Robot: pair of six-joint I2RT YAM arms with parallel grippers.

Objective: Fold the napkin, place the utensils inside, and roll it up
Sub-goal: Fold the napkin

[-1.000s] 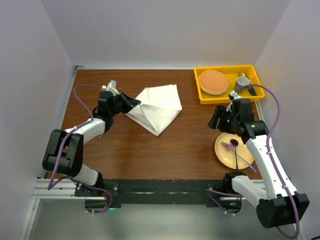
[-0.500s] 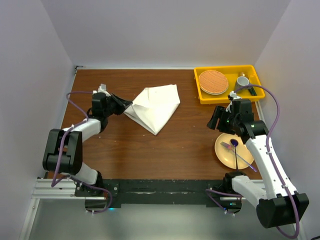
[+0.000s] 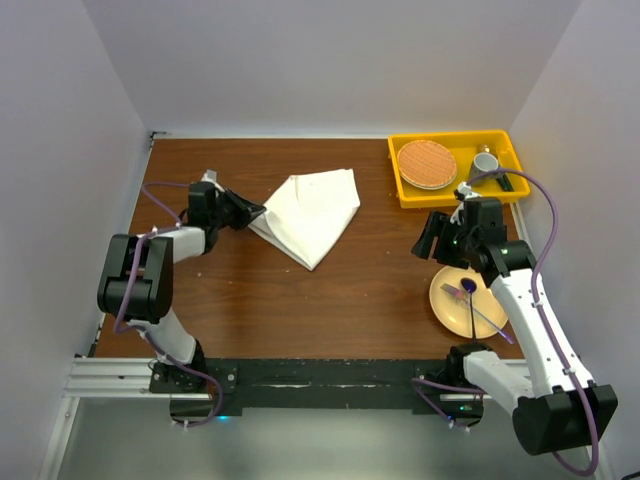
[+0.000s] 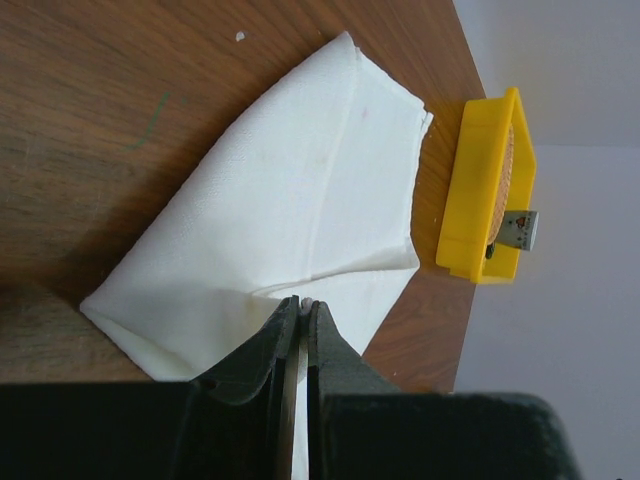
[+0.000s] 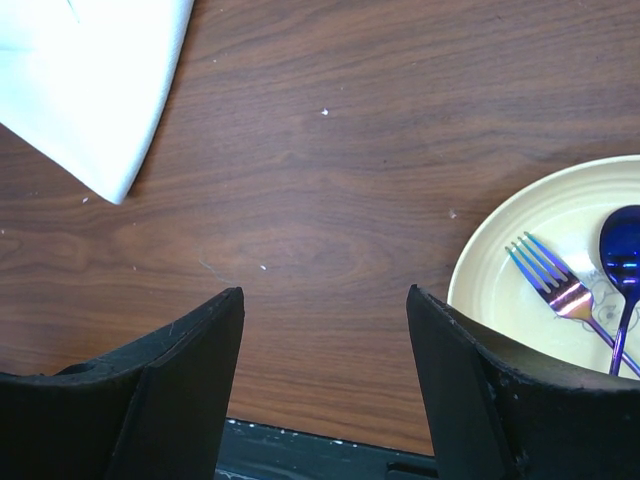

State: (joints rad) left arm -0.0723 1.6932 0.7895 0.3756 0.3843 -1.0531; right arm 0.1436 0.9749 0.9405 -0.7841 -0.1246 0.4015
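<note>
Left wrist view: left claw [image 4: 301, 305] clamps the napkin [image 4: 290, 190] for folding, while right claw [image 5: 323, 300] hangs apart, ready for the fork [image 5: 556, 287].

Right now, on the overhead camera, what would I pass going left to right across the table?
left gripper → napkin → yellow tray. The right gripper and the plate fall within the tray's span, so their place is unclear and I leave them out.

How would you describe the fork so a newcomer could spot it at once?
On the brown table, find the pale yellow plate at its near right. Two utensils lie on it; the fork has tines, its neighbour spoon a round blue bowl.
</note>
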